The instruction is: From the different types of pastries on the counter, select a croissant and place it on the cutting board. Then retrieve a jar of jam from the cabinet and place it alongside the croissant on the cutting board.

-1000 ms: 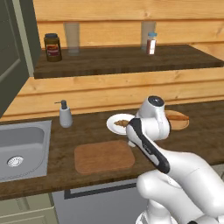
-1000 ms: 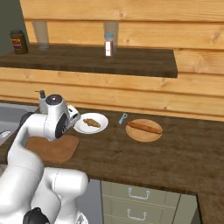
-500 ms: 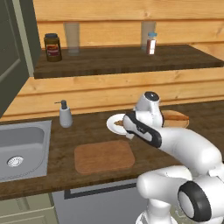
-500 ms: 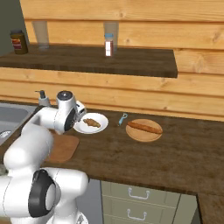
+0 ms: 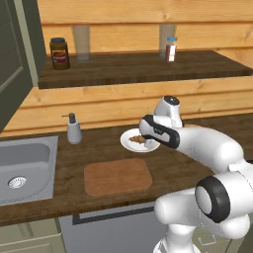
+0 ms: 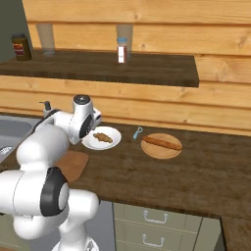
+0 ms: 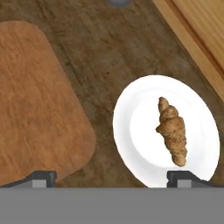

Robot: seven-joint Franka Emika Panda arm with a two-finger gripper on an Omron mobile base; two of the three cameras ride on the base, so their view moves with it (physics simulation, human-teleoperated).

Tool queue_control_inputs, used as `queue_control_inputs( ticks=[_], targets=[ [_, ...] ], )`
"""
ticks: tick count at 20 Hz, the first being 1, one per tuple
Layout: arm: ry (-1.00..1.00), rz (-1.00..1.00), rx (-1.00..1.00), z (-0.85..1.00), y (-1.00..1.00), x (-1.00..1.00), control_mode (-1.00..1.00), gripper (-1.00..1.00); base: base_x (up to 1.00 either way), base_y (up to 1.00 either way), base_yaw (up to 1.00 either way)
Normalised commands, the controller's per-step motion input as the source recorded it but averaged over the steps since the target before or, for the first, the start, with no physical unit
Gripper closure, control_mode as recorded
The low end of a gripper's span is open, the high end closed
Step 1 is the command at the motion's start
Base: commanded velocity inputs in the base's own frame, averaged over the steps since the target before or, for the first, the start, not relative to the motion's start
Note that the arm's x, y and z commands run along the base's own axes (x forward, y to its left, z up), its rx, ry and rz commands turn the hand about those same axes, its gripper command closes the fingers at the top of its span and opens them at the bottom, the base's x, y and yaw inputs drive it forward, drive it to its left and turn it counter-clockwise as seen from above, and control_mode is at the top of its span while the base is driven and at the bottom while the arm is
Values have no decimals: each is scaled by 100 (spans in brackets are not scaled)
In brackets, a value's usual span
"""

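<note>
Croissant (image 7: pixel 172 132) lying on a white plate (image 7: pixel 131 131), below and just ahead of the hand (image 7: pixel 112 177), nearer its right fingertip. Likely light, soft and flaky, easily crushed; best taken across the thick middle with a gentle squeeze, not by the thin curled ends. Hand spread wide, holding nothing, hovering above the plate's near rim. Cutting board (image 7: pixel 35 105) bare on the dark wooden surface (image 7: pixel 109 52), just beside the plate, off toward the left fingertip.
</note>
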Motion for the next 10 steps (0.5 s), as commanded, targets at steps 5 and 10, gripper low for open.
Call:
queue_control_inputs(
  ticks=[5,10],
  targets=[
    [-1,3,-4,0,-2,49,-100,-100,0,0,0],
    [0,4,-7,0,-5,47,-100,-100,0,0,0]
  ],
)
